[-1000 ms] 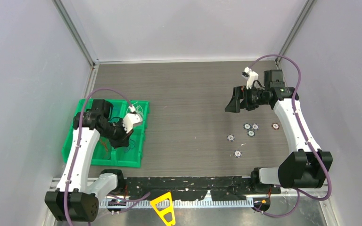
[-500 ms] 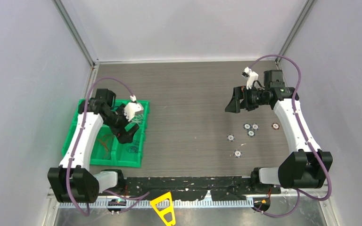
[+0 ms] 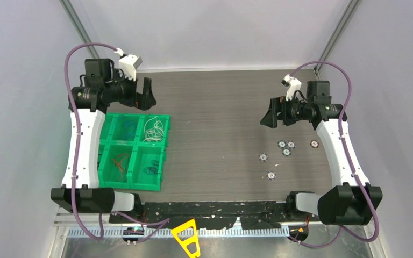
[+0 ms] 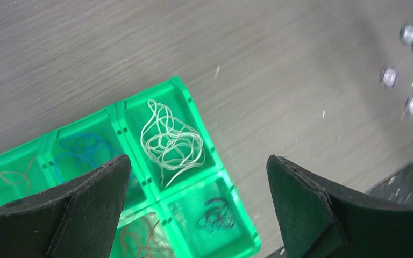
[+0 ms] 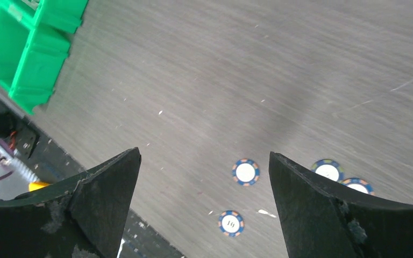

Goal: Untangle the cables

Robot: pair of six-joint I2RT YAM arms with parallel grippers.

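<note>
The cables lie as separate loose coils in the compartments of a green tray (image 3: 164, 152): a white coil (image 3: 155, 129) (image 4: 172, 141), a blue one (image 3: 129, 126) (image 4: 83, 153), a red-brown one (image 3: 120, 161) (image 4: 140, 242) and a dark one (image 3: 151, 167) (image 4: 216, 213). My left gripper (image 3: 148, 95) (image 4: 199, 157) hangs high above the tray's back edge, open and holding nothing. Over the right half of the table, my right gripper (image 3: 267, 115) (image 5: 204, 153) is also open and holds nothing.
Several small round discs (image 3: 286, 146) (image 5: 246, 172) lie on the dark wood table below the right gripper. The green tray (image 5: 27, 51) sits at the table's left near the front edge. Grey walls close off the back and both sides.
My left gripper has opened and lifted out of the tray, and the arm has swung up to the back left. The right arm has shifted only slightly.
</note>
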